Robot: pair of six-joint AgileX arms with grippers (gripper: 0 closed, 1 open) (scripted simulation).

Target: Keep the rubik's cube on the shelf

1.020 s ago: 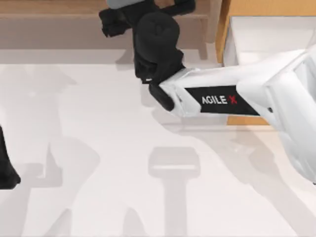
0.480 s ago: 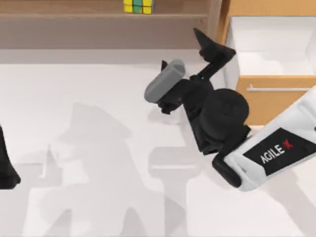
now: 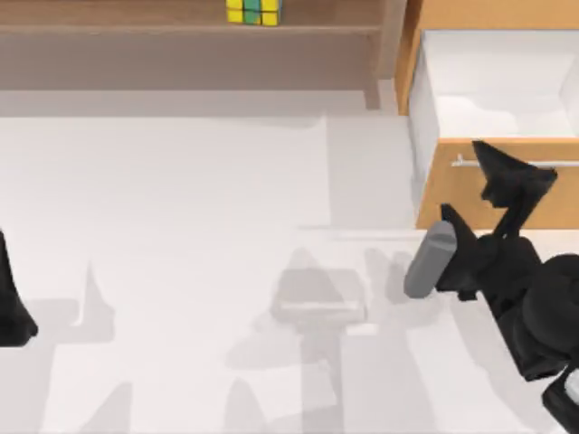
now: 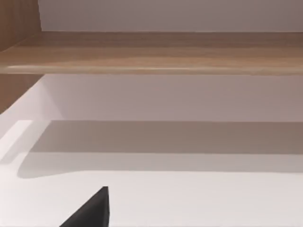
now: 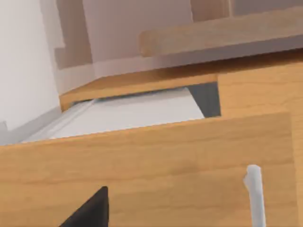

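Cube on far shelf. Right gripper near drawer, fingers spread, empty. Left gripper parked left; finger state unclear.

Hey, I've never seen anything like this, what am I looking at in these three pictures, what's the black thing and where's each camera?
It is a simulated two-armed robot at a white table. One camera looks down from above; the other two ride on the wrists. The black shape is the right hand, open and holding nothing, in front of the orange-wood drawer with a silver bar handle. The left hand sits parked at the table's left edge. The small yellow-and-green rubik's cube rests on the long light-brown wooden shelf.
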